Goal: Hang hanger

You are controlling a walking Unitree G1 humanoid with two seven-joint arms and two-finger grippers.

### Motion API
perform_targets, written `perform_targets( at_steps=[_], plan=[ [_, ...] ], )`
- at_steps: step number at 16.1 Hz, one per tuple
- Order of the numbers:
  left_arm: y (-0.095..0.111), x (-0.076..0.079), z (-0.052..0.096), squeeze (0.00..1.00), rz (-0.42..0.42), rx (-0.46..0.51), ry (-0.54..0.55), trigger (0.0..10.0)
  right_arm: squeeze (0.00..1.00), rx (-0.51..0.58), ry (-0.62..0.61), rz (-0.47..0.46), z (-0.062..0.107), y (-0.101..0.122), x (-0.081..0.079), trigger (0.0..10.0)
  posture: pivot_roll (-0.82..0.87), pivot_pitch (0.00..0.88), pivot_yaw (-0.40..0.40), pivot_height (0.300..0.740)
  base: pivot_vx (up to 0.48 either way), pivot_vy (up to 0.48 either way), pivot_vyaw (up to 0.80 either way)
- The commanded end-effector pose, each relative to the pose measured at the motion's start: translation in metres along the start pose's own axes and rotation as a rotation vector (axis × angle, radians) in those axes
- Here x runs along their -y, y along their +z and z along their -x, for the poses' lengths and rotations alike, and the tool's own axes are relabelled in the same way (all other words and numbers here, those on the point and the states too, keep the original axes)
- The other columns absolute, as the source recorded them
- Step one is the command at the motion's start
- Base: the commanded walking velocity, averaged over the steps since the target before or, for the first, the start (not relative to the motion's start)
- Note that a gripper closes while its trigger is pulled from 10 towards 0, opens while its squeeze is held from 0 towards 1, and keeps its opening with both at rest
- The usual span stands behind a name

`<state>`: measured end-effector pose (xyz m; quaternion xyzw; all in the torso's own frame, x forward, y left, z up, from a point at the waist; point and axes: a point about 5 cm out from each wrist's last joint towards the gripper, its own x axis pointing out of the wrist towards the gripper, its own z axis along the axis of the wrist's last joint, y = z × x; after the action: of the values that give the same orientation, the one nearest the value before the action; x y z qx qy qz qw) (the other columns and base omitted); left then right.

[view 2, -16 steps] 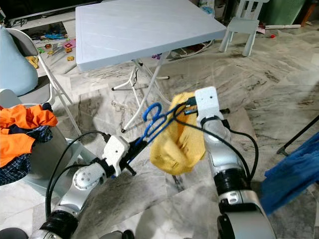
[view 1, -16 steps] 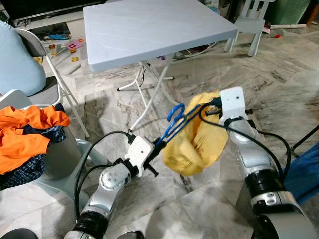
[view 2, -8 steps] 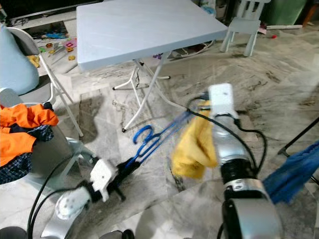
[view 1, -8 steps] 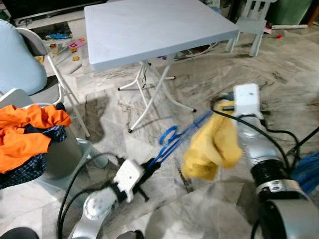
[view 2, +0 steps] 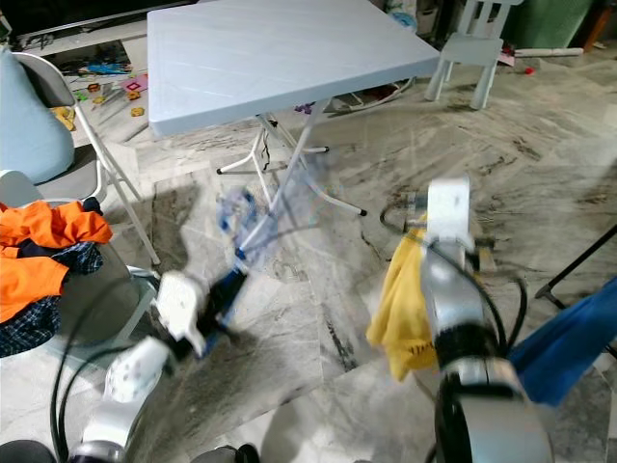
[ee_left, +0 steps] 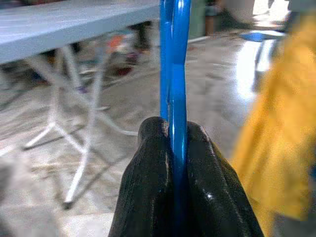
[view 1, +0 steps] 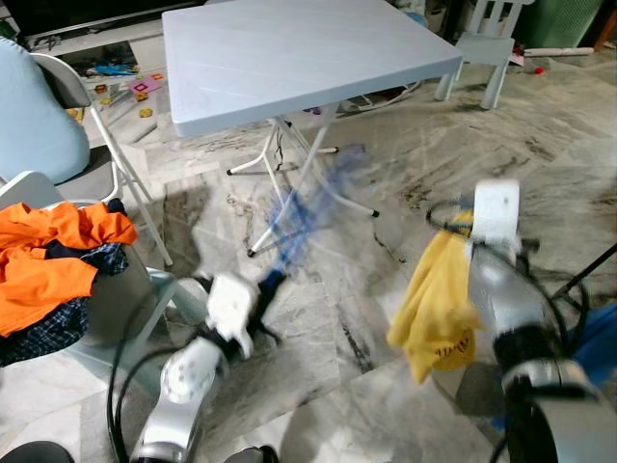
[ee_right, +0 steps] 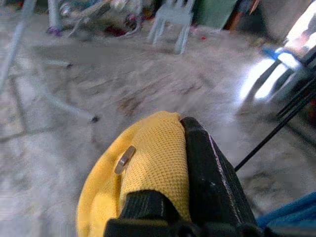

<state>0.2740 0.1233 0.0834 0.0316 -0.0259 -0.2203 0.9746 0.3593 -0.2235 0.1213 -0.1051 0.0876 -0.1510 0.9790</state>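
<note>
Plainly the folding table (view 1: 289, 58) is the anchor: everything at work is held above the marble floor (view 1: 386, 193) in front of it. Near its right front corner hangs the yellow garment (view 1: 439, 304), bunched in the right gripper (ee_right: 170, 182), whose fingers are clamped on the knit. Before the table's legs the blue hanger (ee_left: 173, 74) is a blur, its thin bar pinched flat between the closed fingers of the left gripper (ee_left: 175, 148). Hanger and garment are well apart. My worry: the hanger looks to be mid-swing, so it could clip a table leg or twist in that narrow pinch, and the cloth, held by one fold, may slip free.
</note>
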Motion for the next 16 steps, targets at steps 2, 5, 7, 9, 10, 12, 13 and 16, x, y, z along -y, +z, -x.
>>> perform_targets(
  at_steps=[2,5,7,9,10,12,13,16],
  plan=[
    [-0.005,-0.008,0.004,0.0,0.031,-0.055,0.111,10.0,0.0,0.056,0.108,-0.007,0.013,0.007,-0.003,10.0,-0.08,0.071,0.033,0.74,0.0,0.0,0.0],
    [-0.001,-0.009,0.001,0.0,0.097,-0.043,0.18,10.0,0.0,0.119,0.176,-0.045,0.03,0.012,-0.005,10.0,-0.07,0.05,0.039,0.74,0.0,0.0,0.0],
    [0.004,-0.008,0.0,0.0,0.117,-0.03,0.224,10.0,0.0,0.206,0.141,-0.138,0.042,0.024,-0.002,10.0,-0.06,0.031,0.04,0.74,0.141,0.0,0.0],
    [0.005,-0.01,0.001,0.0,0.157,-0.04,0.273,10.0,0.0,0.247,0.238,-0.236,0.053,0.027,-0.005,10.0,-0.06,0.019,0.039,0.74,0.345,0.0,0.0],
    [0.005,-0.011,0.002,0.0,0.177,-0.039,0.295,10.0,0.0,0.252,0.269,-0.261,0.06,0.023,-0.006,10.0,-0.06,0.015,0.039,0.74,0.401,0.0,0.0],
    [0.005,-0.016,0.006,0.0,0.191,-0.046,0.33,10.0,0.0,0.203,0.378,-0.33,0.075,0.011,-0.01,10.0,-0.06,0.013,0.041,0.74,0.441,0.0,0.0],
    [0.004,-0.018,0.008,0.0,0.189,-0.051,0.343,10.0,0.0,0.211,0.394,-0.315,0.08,0.009,-0.01,10.0,-0.06,0.014,0.042,0.74,0.45,0.0,0.0],
    [0.002,-0.02,0.01,0.0,0.204,-0.071,0.349,10.0,0.0,0.179,0.341,-0.185,0.091,-0.011,0.0,10.0,-0.07,0.023,0.046,0.74,0.46,0.0,0.0]
  ],
)
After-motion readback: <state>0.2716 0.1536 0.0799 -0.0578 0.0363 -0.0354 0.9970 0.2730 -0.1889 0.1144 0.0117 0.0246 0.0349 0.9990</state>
